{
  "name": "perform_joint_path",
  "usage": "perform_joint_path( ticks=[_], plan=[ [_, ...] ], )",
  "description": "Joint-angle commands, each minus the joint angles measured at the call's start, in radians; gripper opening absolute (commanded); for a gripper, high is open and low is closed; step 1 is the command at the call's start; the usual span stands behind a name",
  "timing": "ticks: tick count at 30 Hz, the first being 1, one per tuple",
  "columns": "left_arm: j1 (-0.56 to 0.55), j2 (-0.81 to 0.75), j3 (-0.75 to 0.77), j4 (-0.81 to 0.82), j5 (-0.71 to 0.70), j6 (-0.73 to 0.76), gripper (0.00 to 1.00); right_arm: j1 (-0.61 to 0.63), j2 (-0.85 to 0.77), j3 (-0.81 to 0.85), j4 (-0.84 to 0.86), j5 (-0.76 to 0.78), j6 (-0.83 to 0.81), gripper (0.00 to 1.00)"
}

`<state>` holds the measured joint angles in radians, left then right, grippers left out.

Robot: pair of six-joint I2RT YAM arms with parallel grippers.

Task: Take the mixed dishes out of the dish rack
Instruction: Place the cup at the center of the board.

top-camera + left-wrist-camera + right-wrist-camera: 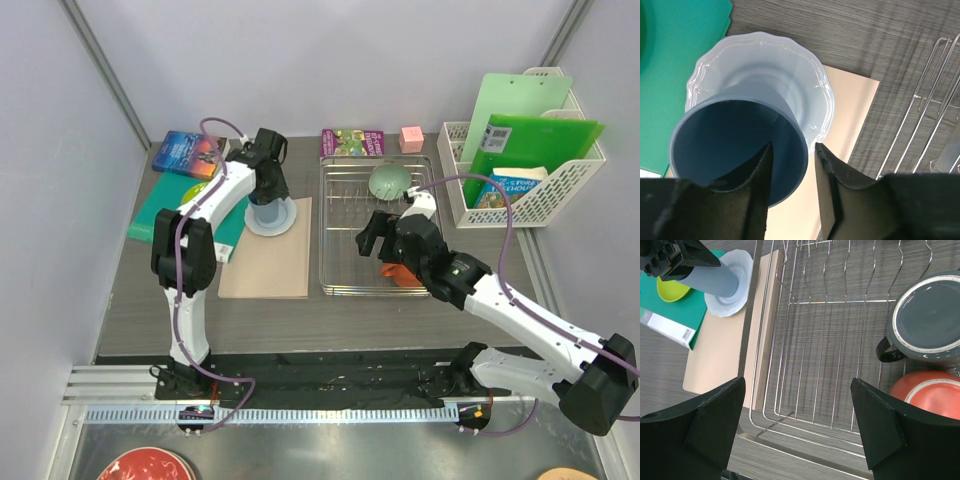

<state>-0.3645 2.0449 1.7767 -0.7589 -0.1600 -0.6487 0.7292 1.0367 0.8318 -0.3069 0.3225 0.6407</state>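
Left wrist view: our left gripper (794,146) is straddling the wall of the light blue cup (730,145), jaws slightly apart, one finger inside and one just outside, not pinching. The cup is standing upright on the white plate (755,55), itself on the tan board (860,115) beside the dish rack (840,301). The lime-green plate (672,290) is lying out too. Our right gripper (797,382) is hovering wide open over the rack, where the orange mug, dark grey mug and sage-green bowl (932,315) are waiting. We are judging three of six unloaded.
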Motion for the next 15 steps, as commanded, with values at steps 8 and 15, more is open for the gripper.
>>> perform_joint_path(
  ticks=[8, 15],
  plan=[
    [0.001, -0.12, 0.133, -0.063, -0.072, 0.026, 0.56, 0.001, -0.015, 0.015, 0.022, 0.052, -0.024, 0.91],
    [0.001, -0.247, 0.144, -0.126, -0.173, 0.024, 0.78, 0.001, -0.006, 0.061, -0.127, 0.214, -0.09, 0.92]
  ],
)
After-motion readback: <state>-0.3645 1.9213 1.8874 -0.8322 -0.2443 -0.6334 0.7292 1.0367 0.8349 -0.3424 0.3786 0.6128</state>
